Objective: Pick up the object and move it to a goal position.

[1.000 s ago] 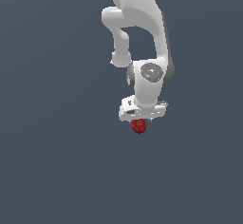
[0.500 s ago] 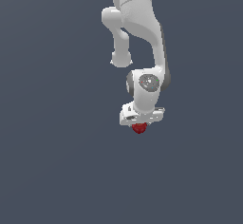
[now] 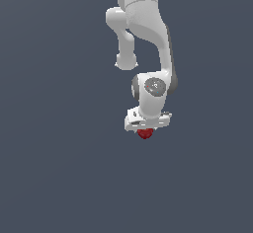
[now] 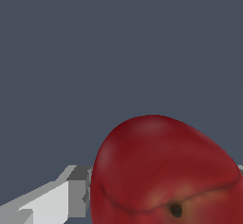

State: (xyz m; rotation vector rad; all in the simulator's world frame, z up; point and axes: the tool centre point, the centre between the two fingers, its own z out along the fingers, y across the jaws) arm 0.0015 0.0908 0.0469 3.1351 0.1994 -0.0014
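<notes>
A white robot arm's fingers (image 3: 145, 131) grasp a small dark-red, rounded ball-like object (image 3: 145, 134), seen close up from the wrist (image 4: 166, 171).

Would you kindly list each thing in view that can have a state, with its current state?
Gripper: pointing down, closed on the red apple, its fingers mostly hidden in the exterior view.
Red apple: held just beneath the gripper; fills much of the wrist view, with one finger beside it.
Arm: bent, reaching down from above.
</notes>
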